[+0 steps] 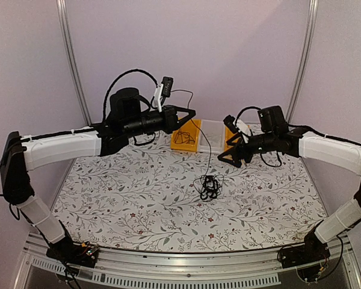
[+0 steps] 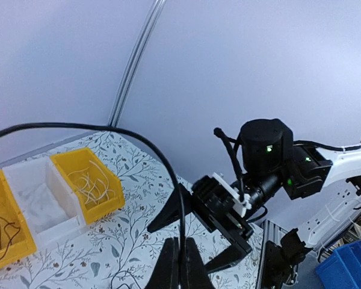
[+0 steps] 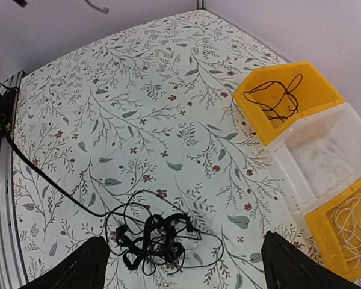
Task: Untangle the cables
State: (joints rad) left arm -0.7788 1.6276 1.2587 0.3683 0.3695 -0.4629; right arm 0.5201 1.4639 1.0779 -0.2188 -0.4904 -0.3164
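Note:
The cables are a knotted black clump [image 1: 209, 185] on the floral table mat, also in the right wrist view [image 3: 153, 241]. One thin strand [image 1: 207, 150] rises from the clump to my left gripper [image 1: 192, 112], which is held high and shut on it [image 2: 182, 256]; the strand's [image 2: 168, 168] end arcs up and left past the fingers. My right gripper [image 1: 228, 158] is open and empty, hovering just right of and above the clump, which lies well below its spread fingertips [image 3: 183, 241]. Its fingers [image 2: 168, 212] show open in the left wrist view.
Three bins stand in a row at the back of the mat: a yellow one [image 1: 185, 138] holding a black cable [image 3: 277, 96], a white one [image 1: 211, 135], and a yellow one [image 3: 343, 235] with pale wires. A metal rail [image 1: 168, 265] runs along the near edge.

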